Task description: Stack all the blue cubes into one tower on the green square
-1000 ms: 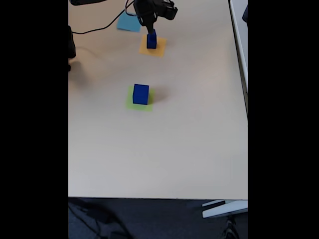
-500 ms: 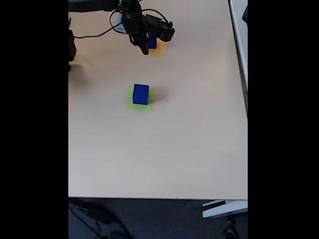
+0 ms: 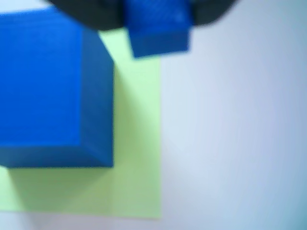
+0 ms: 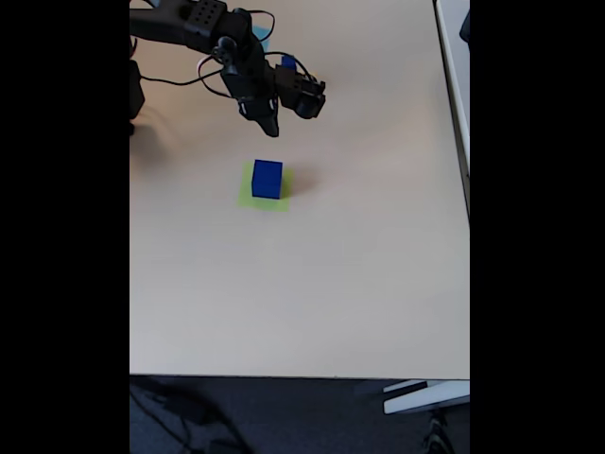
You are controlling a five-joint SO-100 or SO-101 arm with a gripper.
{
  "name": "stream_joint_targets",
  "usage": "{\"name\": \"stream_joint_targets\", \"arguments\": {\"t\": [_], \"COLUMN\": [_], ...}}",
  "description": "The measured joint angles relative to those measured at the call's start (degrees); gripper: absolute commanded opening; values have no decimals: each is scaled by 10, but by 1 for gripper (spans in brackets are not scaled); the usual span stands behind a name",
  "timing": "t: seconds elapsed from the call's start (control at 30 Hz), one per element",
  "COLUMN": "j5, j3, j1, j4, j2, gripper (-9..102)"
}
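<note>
In the wrist view, my gripper [image 3: 158, 17] is shut on a small blue cube [image 3: 159, 33] at the top edge, its black fingers on either side. Below and to the left, a large blue cube [image 3: 48, 86] stands on the green square [image 3: 139, 143]. The held cube hangs above the square's bare right part, beside the large cube's top corner. In the fixed view, the gripper [image 4: 270, 125] points down just behind the large blue cube [image 4: 267, 178], which sits on the green square [image 4: 248, 196]. The gripper hides the held cube there.
The arm [image 4: 203, 24] reaches in from the upper left of the fixed view, trailing a black cable. A dark blue bit [image 4: 288, 62] shows behind the gripper body. A sliver of light-blue paper [image 4: 261, 34] lies at the back. The tabletop [image 4: 331, 284] is bare in front.
The gripper carried the small blue cube past the orange square and swung forward toward the green square. The large cube has not moved.
</note>
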Motion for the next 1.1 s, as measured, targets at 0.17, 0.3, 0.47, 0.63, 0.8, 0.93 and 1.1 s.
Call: {"name": "stream_joint_targets", "arguments": {"t": [0.17,0.3,0.47,0.63,0.8,0.93,1.1], "j5": [-18,-36,-51,-55,-60,-60,-60], "j3": [17,17,17,34,46,46,52], "j1": [27,47,65,72,76,81,78], "j4": [-29,-38,-45,-69,-91,-96,-99], "j2": [0,-2,-12,-25,-33,-33,-33], "gripper": [0,0,0,0,0,0,0]}}
